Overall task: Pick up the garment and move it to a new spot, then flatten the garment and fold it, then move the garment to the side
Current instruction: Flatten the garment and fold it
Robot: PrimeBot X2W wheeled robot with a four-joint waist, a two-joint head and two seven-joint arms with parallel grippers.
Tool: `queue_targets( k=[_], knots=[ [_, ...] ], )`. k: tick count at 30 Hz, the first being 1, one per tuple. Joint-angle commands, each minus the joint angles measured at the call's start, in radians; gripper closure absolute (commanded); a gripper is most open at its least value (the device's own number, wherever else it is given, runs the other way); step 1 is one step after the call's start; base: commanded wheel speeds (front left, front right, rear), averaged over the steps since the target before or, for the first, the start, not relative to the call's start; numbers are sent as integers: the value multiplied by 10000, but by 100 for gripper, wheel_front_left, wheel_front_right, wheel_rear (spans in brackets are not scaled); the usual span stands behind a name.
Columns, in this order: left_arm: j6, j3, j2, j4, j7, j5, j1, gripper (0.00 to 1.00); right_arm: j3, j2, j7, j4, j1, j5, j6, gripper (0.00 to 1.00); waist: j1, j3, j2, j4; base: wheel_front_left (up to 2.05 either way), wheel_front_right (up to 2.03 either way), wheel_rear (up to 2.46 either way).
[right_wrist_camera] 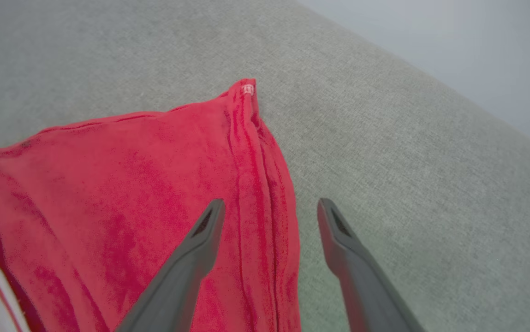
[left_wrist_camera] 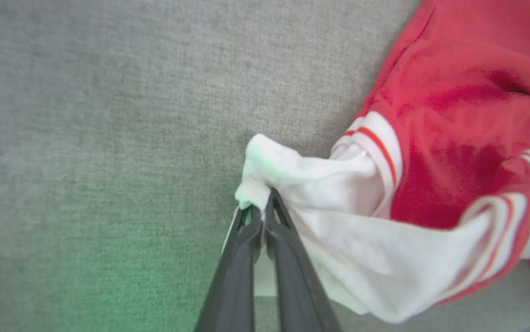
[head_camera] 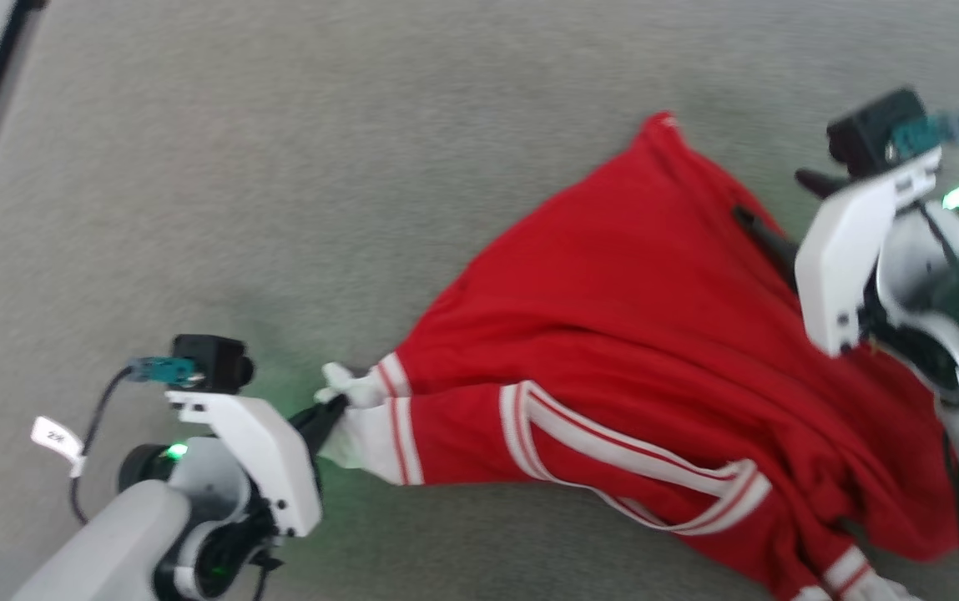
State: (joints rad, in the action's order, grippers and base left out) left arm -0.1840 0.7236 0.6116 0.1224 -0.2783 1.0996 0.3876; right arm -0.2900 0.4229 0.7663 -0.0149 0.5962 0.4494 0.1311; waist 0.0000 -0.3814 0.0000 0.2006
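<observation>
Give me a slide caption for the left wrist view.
Left end effector pinching the white sleeve end of a red jersey over a grey surface.

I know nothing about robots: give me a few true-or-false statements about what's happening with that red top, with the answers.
1. The left gripper is shut on the white sleeve end of the garment. True.
2. The right gripper clamps the red cloth. False: it is open, holding nothing.
3. The garment is neatly folded. False: it lies stretched out and rumpled.
4. The garment lies on a grey surface. True.
</observation>
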Motion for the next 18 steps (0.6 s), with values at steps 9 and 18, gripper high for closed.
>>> queue_targets(
  k=[9,18],
  knots=[
    [481,483,-758,800,-48,-193,421,100,-1732,419,239,-3459,2402,521,-5,0,0,-468,0,1619,0,0,0],
    [948,634,-1188,1602,24,-129,685,100,-4427,535,2440,-6413,2822,2185,23,100,0,-483,0,2118,0,0,0]
  ],
)
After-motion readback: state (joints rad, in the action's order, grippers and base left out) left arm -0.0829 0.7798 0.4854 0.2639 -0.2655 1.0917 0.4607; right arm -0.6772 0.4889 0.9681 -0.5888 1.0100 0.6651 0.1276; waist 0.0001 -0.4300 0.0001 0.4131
